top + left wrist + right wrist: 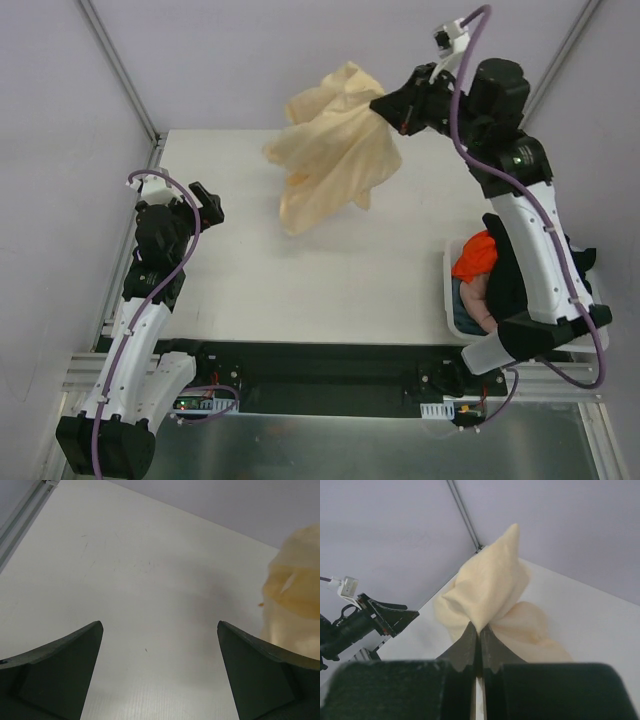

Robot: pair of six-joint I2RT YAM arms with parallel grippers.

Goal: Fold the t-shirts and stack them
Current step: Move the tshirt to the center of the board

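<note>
Top view: the right pincer (pixel 384 108) holds the pale peach-yellow t-shirt (pixel 330 155) bunched in the air above the far part of the table (pixel 330 285). An orange t-shirt (pixel 476 255) lies in the white basket (pixel 449 290) at the right.

Left wrist view: the left pincer (pixel 160 630) gapes wide over bare table, gripping nothing.

Right wrist view: the fingers are pinched tight on a fold of the peach cloth.

Peach shirt (pixel 295 592) cropped in left wrist view, basket (pixel 449 300) half hidden behind right arm (pixel 535 250)

No readable text, label, brand, number or sign appears in any view.
</note>
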